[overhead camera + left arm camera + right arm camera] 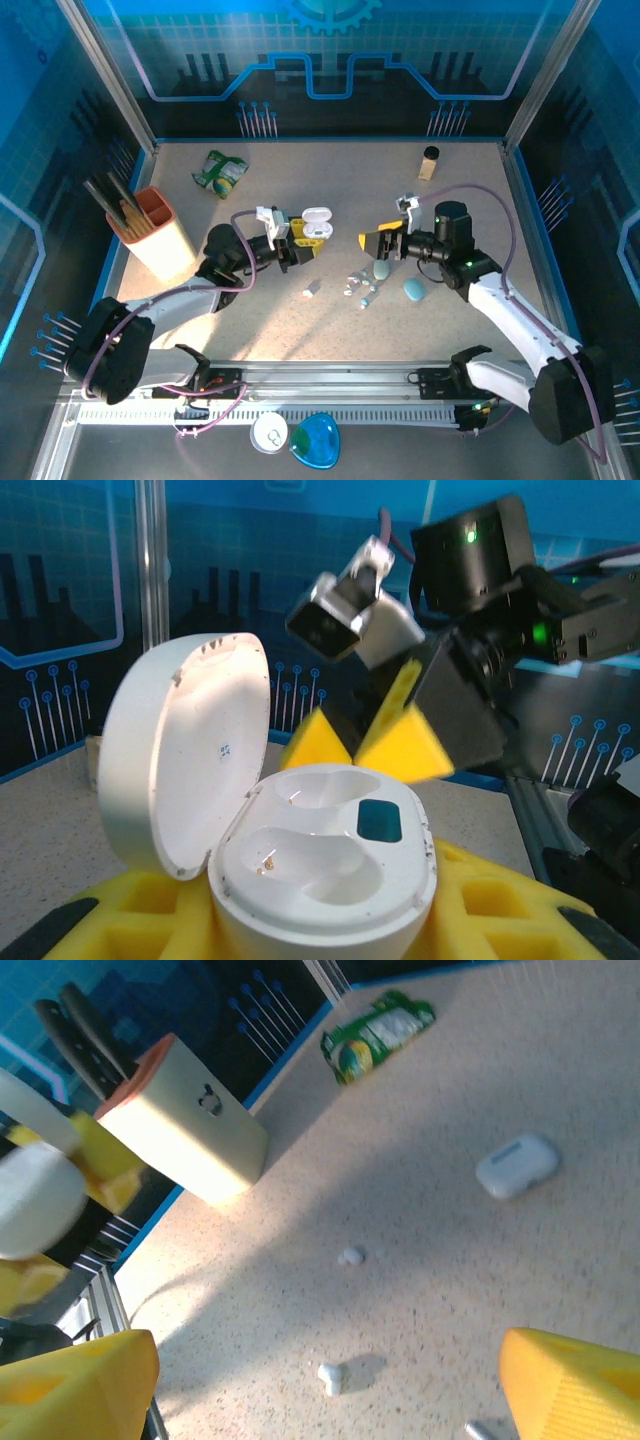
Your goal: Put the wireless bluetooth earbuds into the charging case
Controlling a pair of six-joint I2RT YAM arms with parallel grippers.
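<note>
Smooth, glossy white plastic on the open charging case (330, 870), bedded in matt yellow foam pads (480, 910). Speckled, grainy matt surface (450, 1260); far off, a shiny crinkled green packet (378, 1028).

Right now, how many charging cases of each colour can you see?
White cases: 2 (open case in the left fingers; closed case lying loose)
Teal cases: 2
Total: 4
</note>
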